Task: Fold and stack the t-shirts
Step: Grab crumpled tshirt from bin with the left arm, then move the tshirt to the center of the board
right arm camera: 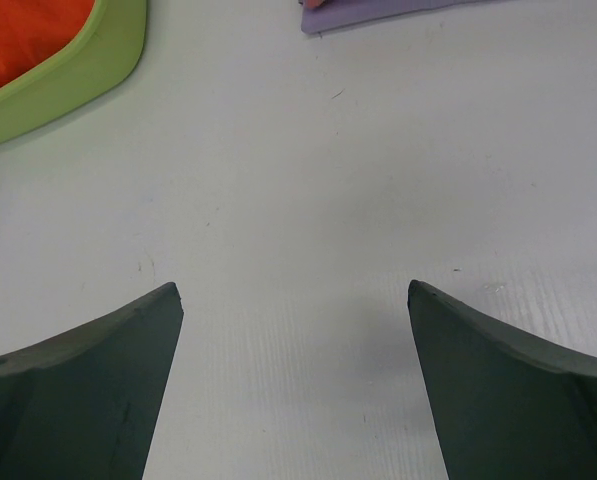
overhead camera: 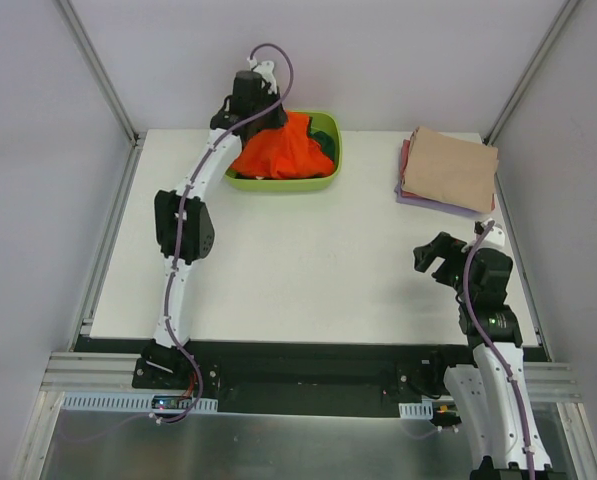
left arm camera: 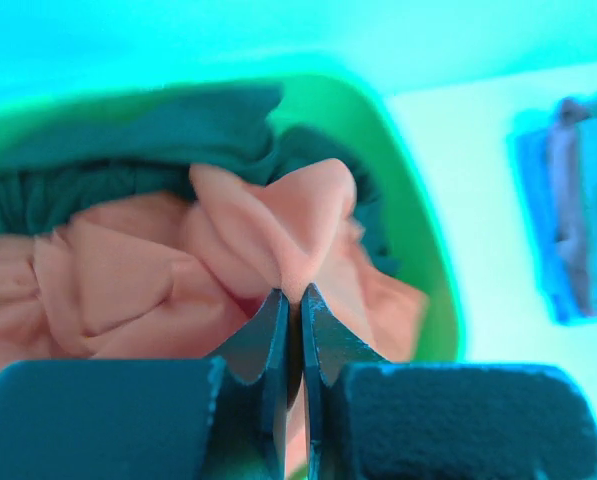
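Note:
A bright orange t-shirt (overhead camera: 283,147) lies crumpled in the lime-green tub (overhead camera: 330,172) at the back middle, over a dark green t-shirt (overhead camera: 324,138). My left gripper (overhead camera: 261,112) is above the tub and shut on a raised fold of the orange t-shirt (left arm camera: 298,225), which looks pale pink in the tinted left wrist view; the dark green t-shirt (left arm camera: 138,150) lies behind it. At the back right a tan t-shirt (overhead camera: 450,168) tops a folded stack with lilac (overhead camera: 430,204) and reddish (overhead camera: 405,158) edges. My right gripper (right arm camera: 295,292) is open and empty above bare table.
The white table (overhead camera: 308,270) sits between metal frame posts and grey walls. The tub's corner (right arm camera: 88,70) and a lilac shirt edge (right arm camera: 378,12) show at the top of the right wrist view.

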